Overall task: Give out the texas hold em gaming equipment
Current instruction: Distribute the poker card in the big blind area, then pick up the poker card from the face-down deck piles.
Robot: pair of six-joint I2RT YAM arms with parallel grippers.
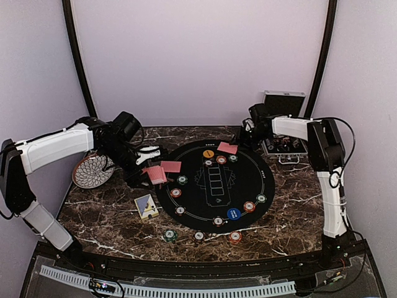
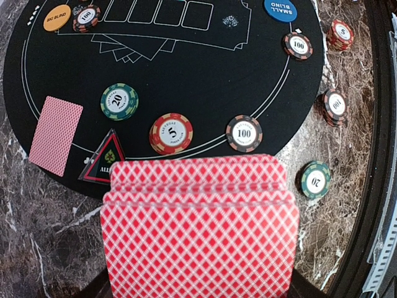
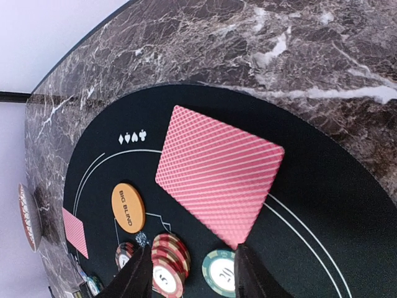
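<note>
My left gripper (image 1: 149, 169) is shut on a stack of red-backed cards (image 2: 198, 230) and holds it over the left rim of the round black mat (image 1: 214, 186); the cards hide its fingers in the wrist view. One red-backed card (image 2: 56, 135) lies on the mat's left edge. My right gripper (image 3: 192, 273) is open, just above the mat's far side. A second red-backed card (image 3: 217, 180) lies flat just past its fingertips. An orange big blind chip (image 3: 128, 208), a red chip stack (image 3: 167, 264) and a green 20 chip (image 3: 222, 273) lie by the fingers.
Chips ring the mat: green 20 (image 2: 119, 101), red 5 (image 2: 170, 133), 100 (image 2: 244, 133), blue small blind (image 2: 280, 9). More chips (image 1: 199, 236) lie on the marble near the front. A card box (image 1: 146, 207), patterned plate (image 1: 92, 171) and silver case (image 1: 284, 124) stand around.
</note>
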